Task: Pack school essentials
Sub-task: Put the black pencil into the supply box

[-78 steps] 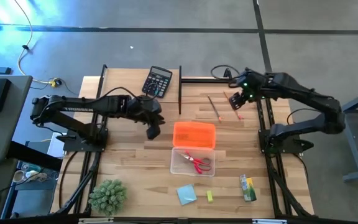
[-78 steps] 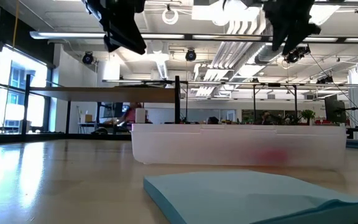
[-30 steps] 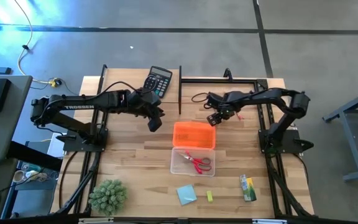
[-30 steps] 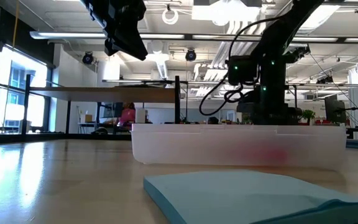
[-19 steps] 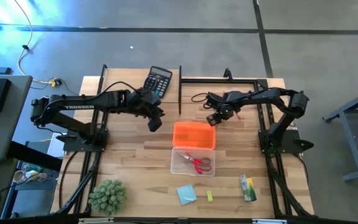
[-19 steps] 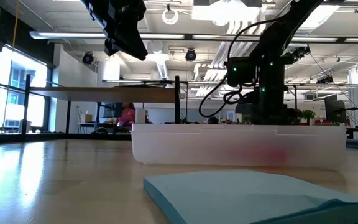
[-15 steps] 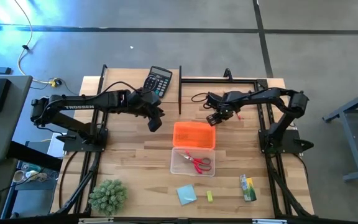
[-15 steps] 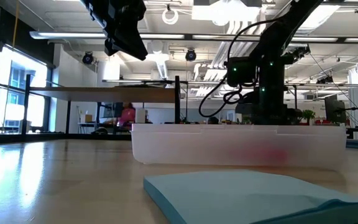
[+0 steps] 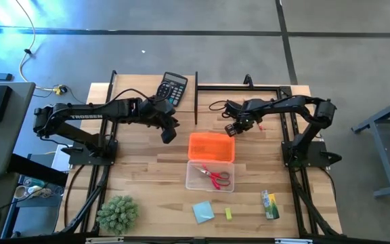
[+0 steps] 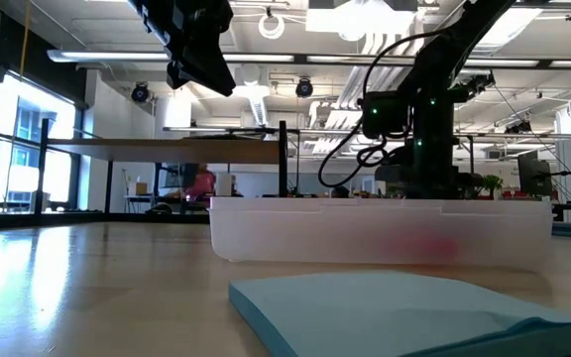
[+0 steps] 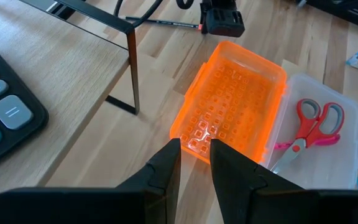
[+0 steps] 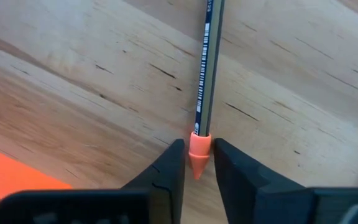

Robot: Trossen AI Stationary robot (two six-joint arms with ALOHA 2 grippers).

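Observation:
A thin pencil (image 12: 205,68) with an orange eraser cap lies flat on the wooden table at the far side, beyond the orange lid (image 9: 212,146). My right gripper (image 12: 197,171) is down at its capped end, closing on it. Red-handled scissors (image 9: 217,177) lie in the clear box (image 9: 193,177). A light-blue notepad (image 9: 203,211), a tiny yellow block (image 9: 227,213) and a green-yellow packet (image 9: 270,203) lie near the front edge. My left gripper (image 11: 195,165) hovers left of the lid, its fingers nearly together with nothing between them. My right gripper has the pencil's eraser-capped end (image 12: 198,144) between its two fingers, one on each side of the cap. The fingers come straight down from above. The pencil lies flat on the table, its length running away from the fingers.
A black calculator (image 9: 171,88) lies at the far left by a black upright frame (image 11: 131,59). A spiky green plant (image 9: 117,213) stands at the near left corner. Bare wood lies between the plant and the clear box.
Over the last second both arms have kept still. Before that, my right gripper came down from the far right and went toward the table's left, to the pencil beyond the orange lid.

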